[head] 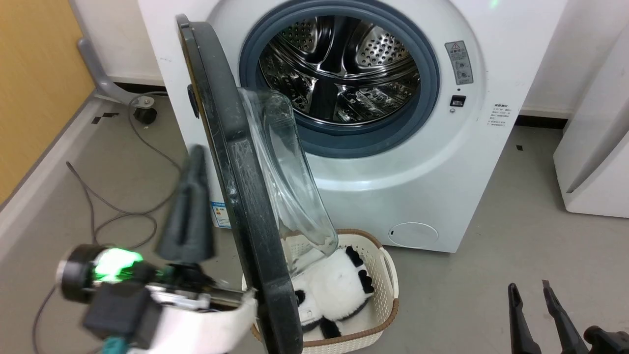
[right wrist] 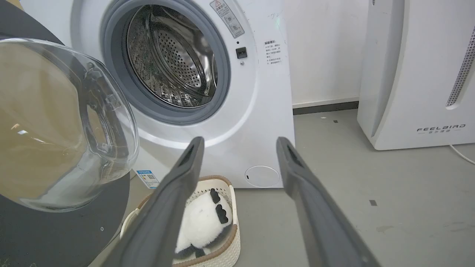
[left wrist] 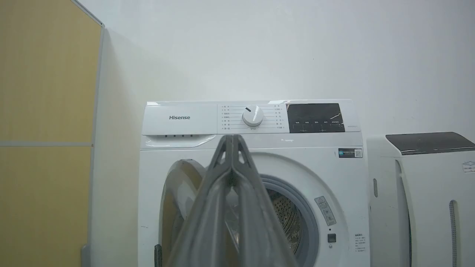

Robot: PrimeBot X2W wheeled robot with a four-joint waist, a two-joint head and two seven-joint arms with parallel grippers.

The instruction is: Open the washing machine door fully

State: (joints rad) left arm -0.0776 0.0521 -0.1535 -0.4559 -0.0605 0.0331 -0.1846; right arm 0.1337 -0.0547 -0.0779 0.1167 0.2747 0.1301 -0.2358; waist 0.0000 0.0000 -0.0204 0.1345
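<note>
door standing out from the machine

the washing machine door (head: 248, 206) stands swung out, edge-on in the head view, its glass bowl facing the open drum of the washing machine (head: 417, 162). the left gripper (head: 196, 157), fingers pressed together, sits on the door's outer side; blur hides whether it touches. the right gripper (head: 529, 290) hangs low with fingers apart, well clear of the door. a basket (head: 388, 275) with a plush panda (head: 339, 290) sits under the door.

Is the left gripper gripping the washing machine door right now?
No: in the left wrist view the left gripper has its fingers meeting tip to tip with nothing between them, while the washing machine door stands open beyond them.
</note>
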